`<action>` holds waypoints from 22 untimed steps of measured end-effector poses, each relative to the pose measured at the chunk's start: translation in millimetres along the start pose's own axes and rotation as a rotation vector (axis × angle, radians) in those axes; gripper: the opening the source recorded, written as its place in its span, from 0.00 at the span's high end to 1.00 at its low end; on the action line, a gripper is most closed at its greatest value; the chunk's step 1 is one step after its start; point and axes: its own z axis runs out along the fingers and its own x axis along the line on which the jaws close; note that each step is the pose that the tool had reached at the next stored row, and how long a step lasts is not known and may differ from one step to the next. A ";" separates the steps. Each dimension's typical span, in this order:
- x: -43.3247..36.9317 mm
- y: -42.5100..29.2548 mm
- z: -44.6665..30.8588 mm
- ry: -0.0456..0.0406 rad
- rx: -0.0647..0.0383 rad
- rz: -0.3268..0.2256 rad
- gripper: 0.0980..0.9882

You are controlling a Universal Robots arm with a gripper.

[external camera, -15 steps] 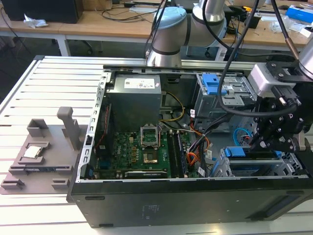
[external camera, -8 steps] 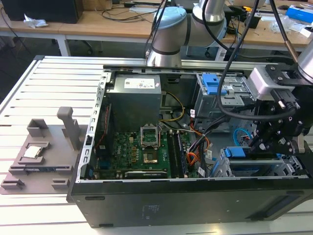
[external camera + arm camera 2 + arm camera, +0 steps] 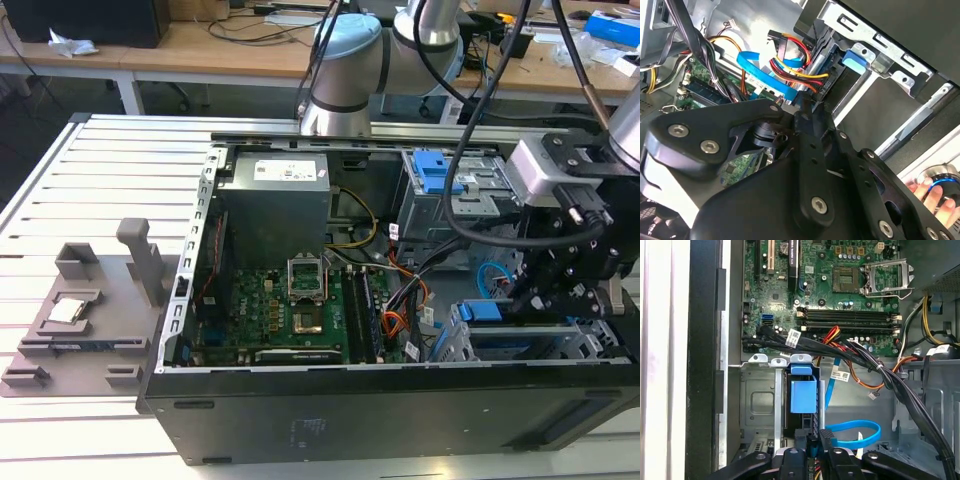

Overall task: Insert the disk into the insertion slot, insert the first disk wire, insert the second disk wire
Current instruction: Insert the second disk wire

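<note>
The disk [image 3: 803, 396] sits in the insertion slot [image 3: 759, 405]; the gripper [image 3: 812, 449] hovers at its rear edge, jaws part open. The second disk wire [image 3: 857, 434] loops just beside, so I judge a square, gentle push best

White slatted metal table [image 3: 80, 170], open black computer case [image 3: 380, 400] resting on it, grey fixture tray [image 3: 90, 320] at nine o'clock of the case.
</note>
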 end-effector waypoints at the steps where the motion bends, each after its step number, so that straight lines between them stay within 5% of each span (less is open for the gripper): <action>1: -0.5 0.4 -7.6 0.0009 0.000 0.000 0.85; 4: -1.8 1.2 -24.3 0.0009 0.000 0.000 0.85; 8: -4.6 1.7 -36.2 0.0009 0.000 0.000 0.86; 10: -5.5 1.9 -39.8 0.0009 0.000 0.000 0.99; 12: -6.4 2.1 -45.3 0.0009 0.000 0.000 0.99; 22: -6.5 2.2 -47.0 0.0009 0.000 0.000 0.99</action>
